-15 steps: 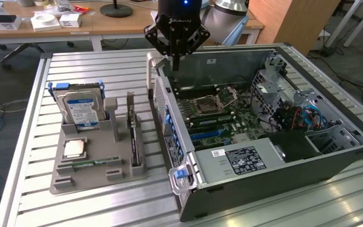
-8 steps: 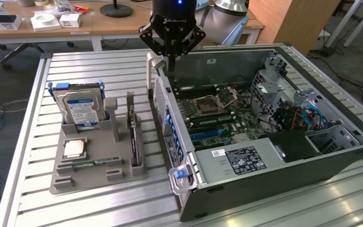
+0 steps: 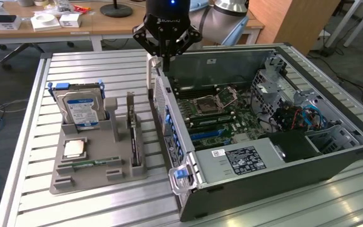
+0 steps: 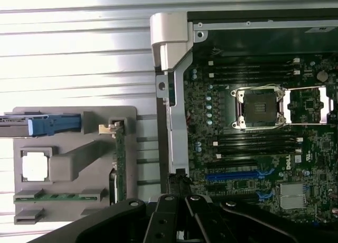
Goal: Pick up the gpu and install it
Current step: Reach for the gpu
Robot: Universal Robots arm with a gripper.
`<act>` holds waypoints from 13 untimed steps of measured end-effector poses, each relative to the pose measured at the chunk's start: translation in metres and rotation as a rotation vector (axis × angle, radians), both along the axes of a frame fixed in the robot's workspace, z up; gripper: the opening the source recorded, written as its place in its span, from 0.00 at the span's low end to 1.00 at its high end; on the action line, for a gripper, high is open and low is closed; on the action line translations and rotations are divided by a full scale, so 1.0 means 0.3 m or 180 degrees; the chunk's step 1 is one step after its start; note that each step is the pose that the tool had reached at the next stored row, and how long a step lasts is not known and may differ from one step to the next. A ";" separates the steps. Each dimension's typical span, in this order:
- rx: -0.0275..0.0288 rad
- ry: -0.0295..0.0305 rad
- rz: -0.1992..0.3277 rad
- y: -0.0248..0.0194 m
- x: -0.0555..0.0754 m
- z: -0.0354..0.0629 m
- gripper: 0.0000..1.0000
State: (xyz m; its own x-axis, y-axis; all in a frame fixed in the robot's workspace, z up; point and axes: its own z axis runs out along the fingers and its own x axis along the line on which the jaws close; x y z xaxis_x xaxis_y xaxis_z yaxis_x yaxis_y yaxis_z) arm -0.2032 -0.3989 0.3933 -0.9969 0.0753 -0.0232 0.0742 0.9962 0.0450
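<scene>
One slatted metal table with racked gpu; wooden desk behind

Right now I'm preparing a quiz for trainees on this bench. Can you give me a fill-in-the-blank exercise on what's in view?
1. The gpu stands on edge in the ___ holder.
2. The hard drive standing in the same holder bears a ___ label.
3. The gripper hangs over the rim of the computer case, whose processor socket is ___.

Missing words: gray; blue; empty.
</scene>
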 end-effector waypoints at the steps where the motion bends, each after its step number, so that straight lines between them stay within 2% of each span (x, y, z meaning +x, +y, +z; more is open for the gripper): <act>1: 0.0000 0.0000 0.0000 0.000 -0.005 0.000 0.10; 13: 0.0000 0.0000 0.0000 0.000 -0.072 0.000 0.10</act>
